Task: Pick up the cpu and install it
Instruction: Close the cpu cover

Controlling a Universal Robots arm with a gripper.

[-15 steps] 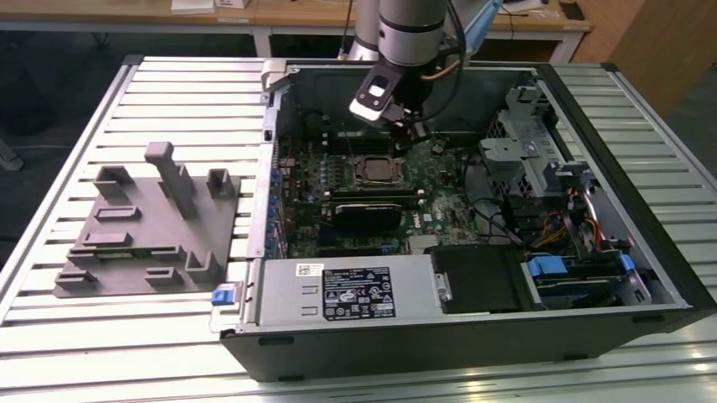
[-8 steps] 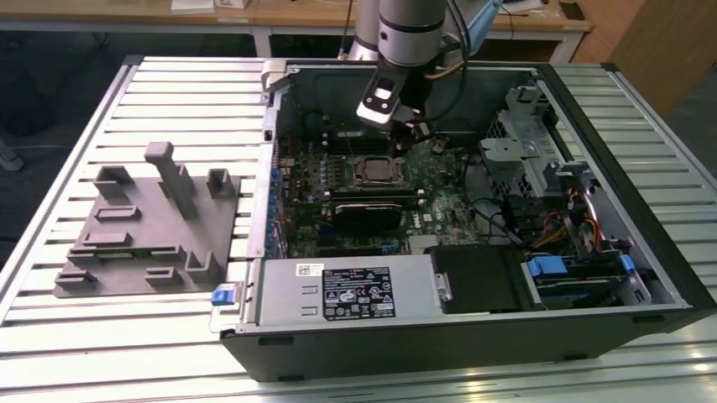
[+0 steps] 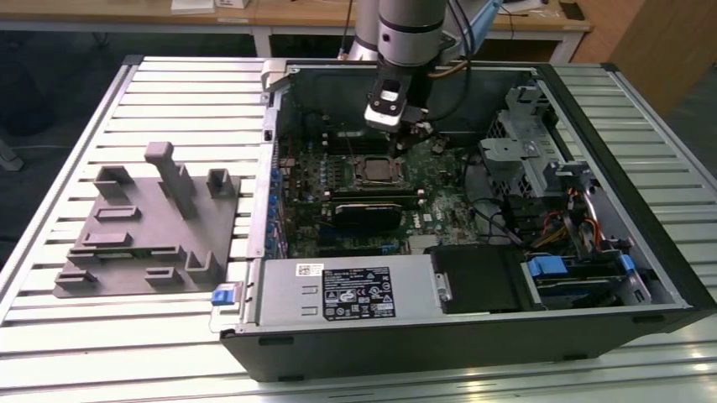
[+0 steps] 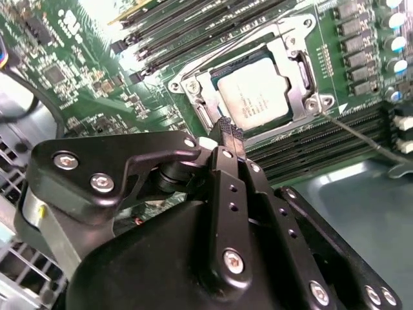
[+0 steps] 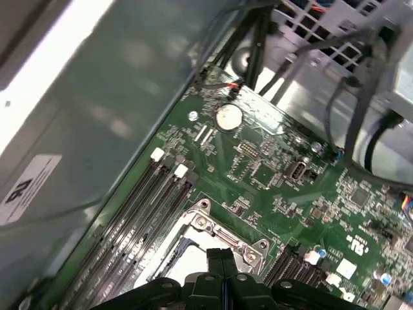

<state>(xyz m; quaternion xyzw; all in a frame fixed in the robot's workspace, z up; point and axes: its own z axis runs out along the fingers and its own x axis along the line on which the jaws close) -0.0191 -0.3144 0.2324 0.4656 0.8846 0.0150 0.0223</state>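
The cpu (image 4: 253, 97), a pale silvery square chip, lies flat inside the metal-framed socket (image 4: 293, 61) on the green motherboard. In the exterior view that socket (image 3: 378, 170) sits near the middle of the open computer case. My gripper (image 3: 409, 134) hangs over the board just beyond the socket. In the second wrist view its black fingers (image 4: 230, 137) are pressed together with nothing between them, their tips a little above one edge of the socket. The first wrist view shows the gripper (image 5: 219, 255) over the socket frame (image 5: 222, 234).
A grey plastic fixture (image 3: 151, 227) with upright posts stands on the slatted table at the exterior view's left. Memory slots (image 4: 187, 39) flank the socket. A thin metal lever (image 4: 361, 139) slants beside it. Cables and drive bays (image 3: 560, 193) crowd the case's right.
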